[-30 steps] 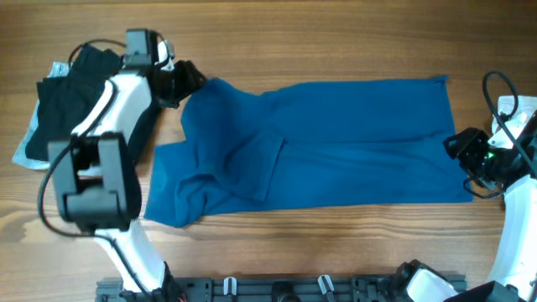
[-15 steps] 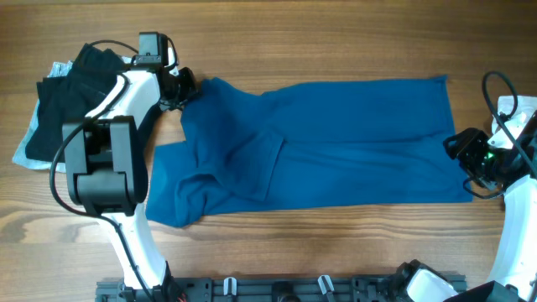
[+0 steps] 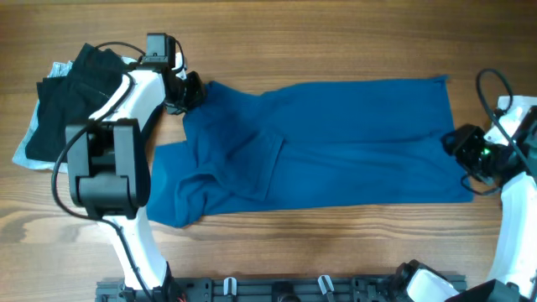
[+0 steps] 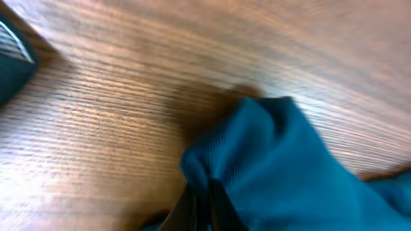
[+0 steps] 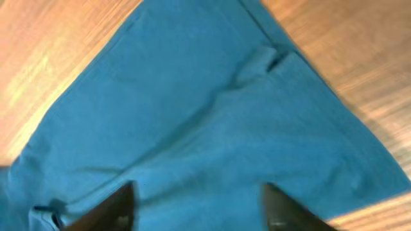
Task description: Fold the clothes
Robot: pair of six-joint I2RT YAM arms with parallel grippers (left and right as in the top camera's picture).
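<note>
Left claw is clenched on a bunched corner of the blue garment; that thin bite may slip under pull. Right claw hovers released over the far hem, so the spread cloth could drag across the table

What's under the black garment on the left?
A pale garment peeks out beneath the black garment; how far it extends underneath is hidden.

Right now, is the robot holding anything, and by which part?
The left end effector pinches the blue garment by one bunched corner; the right end effector is open, holding nothing.
</note>
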